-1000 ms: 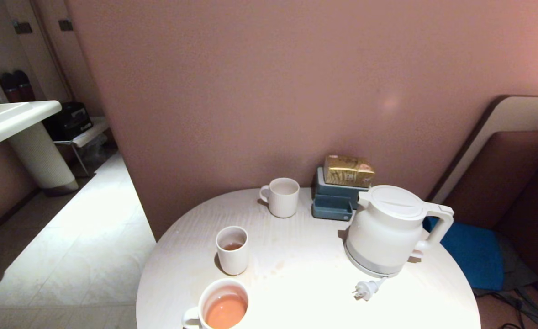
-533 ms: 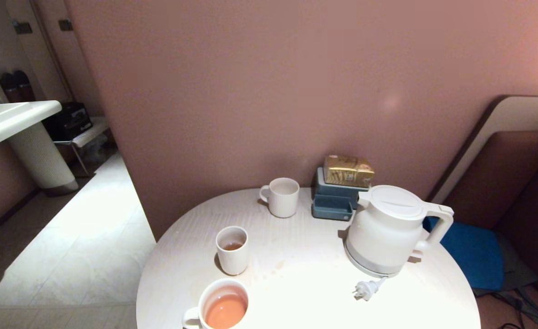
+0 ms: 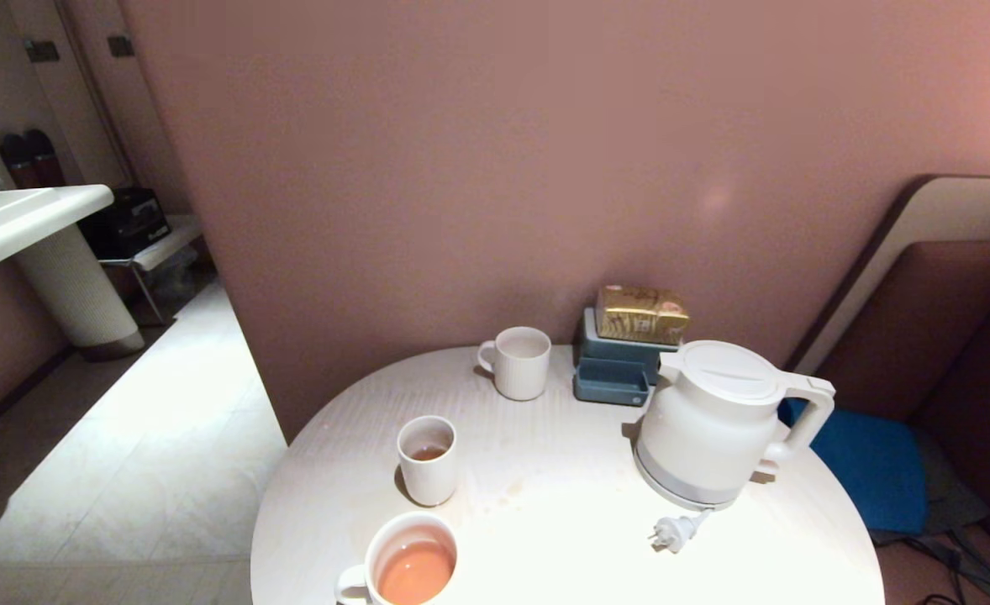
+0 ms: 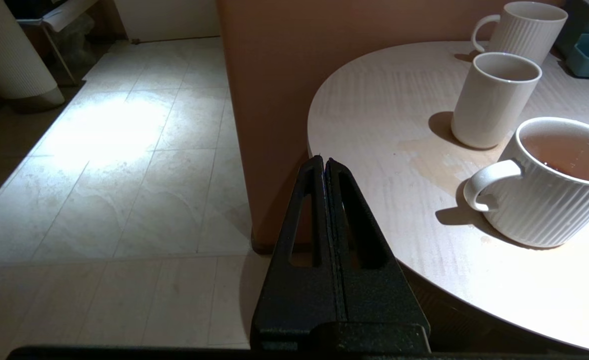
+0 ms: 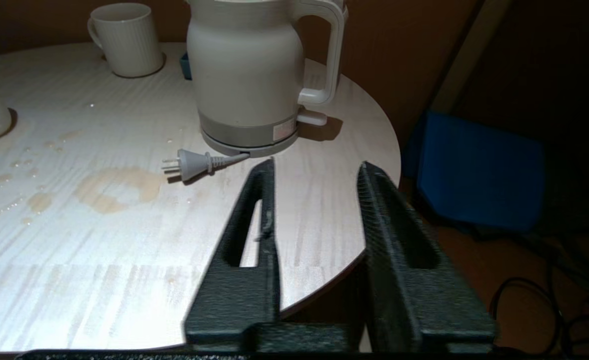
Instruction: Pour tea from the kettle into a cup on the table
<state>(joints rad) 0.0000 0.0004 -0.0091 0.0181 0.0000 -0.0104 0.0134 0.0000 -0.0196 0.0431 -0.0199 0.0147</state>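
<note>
The right gripper [image 5: 317,167] hangs with its fingers spread and empty off the near right edge of the table [image 3: 562,538], holding nothing. The kettle [image 5: 254,75] stands upright ahead of it, well apart, its handle [image 5: 327,55] turned to the right and its loose plug [image 5: 187,164] lying on the tabletop. The left gripper [image 4: 323,165] is pressed shut and empty, parked off the table's left edge near the big mug [image 4: 554,180] already full of tea [image 3: 415,571]. Judging by this, pouring has not begun for the far mug [image 3: 518,361], which looks empty; the tall cup [image 3: 428,460] holds only a little.
</note>
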